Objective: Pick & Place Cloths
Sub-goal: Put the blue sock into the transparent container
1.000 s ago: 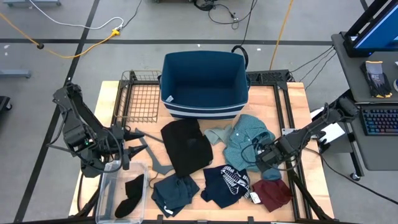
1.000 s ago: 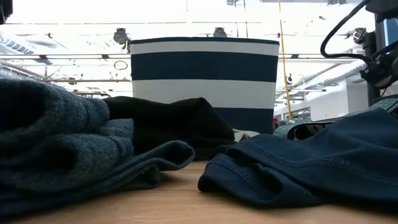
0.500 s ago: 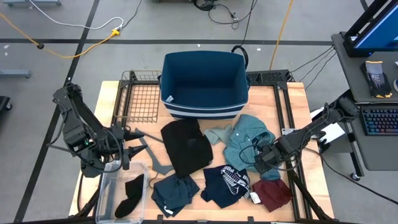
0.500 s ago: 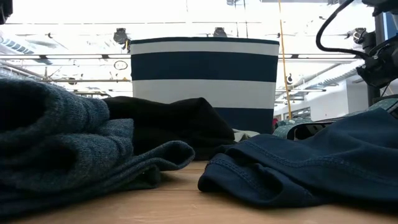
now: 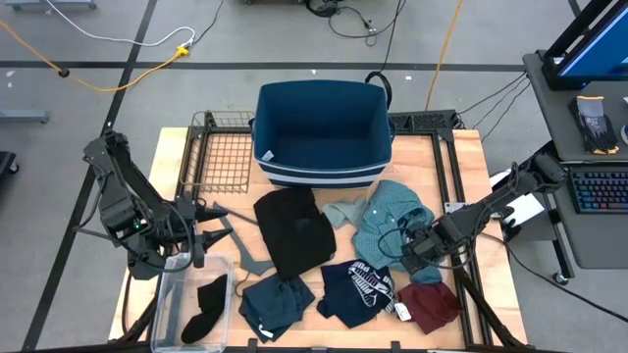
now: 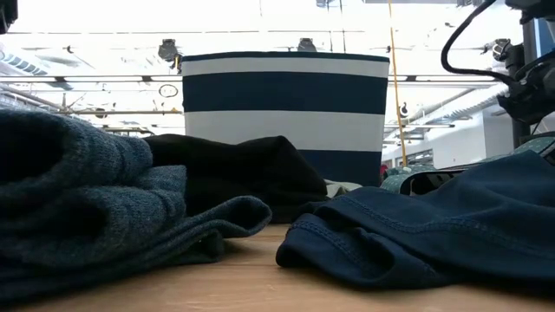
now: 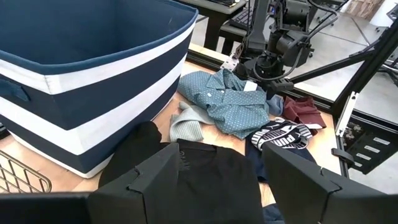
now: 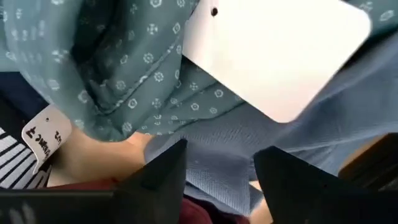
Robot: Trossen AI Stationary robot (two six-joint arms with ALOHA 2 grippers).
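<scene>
**At the table's near edge, the right gripper settles on the teal shirt**

Along the near edge lie the cloths not yet dealt with: the dark teal knit [image 5: 277, 304], the navy printed top [image 5: 358, 288] and the maroon piece [image 5: 432, 305] side by side; a clear bin [image 5: 169, 290] at the left corner holds a small black item [image 5: 206, 308]; none of the garments is in the basket. Just beyond, the right gripper [image 5: 412, 248] is down on the near right edge of the teal patterned shirt [image 5: 388, 218]; its wrist view shows the two fingers [image 8: 163, 168] apart with shirt fabric and a white tag [image 8: 273, 50] between and ahead of them, nothing pinched yet. The step in hand looks like the grasp itself; the next move calls for closing on a good fold of cloth, then lifting clear and carrying it to the basket. The maroon piece and the navy top touch the shirt's near edge and could be dragged along. The left gripper [image 5: 201, 235] waits at the left, jaws spread and empty, beside the grey hanger [image 5: 235, 247]; the black garment [image 5: 292, 229] and pale green cloth [image 5: 341, 213] lie mid-table. Farthest stand the wire rack [image 5: 218, 149] and the empty navy striped basket [image 5: 324, 169].
</scene>
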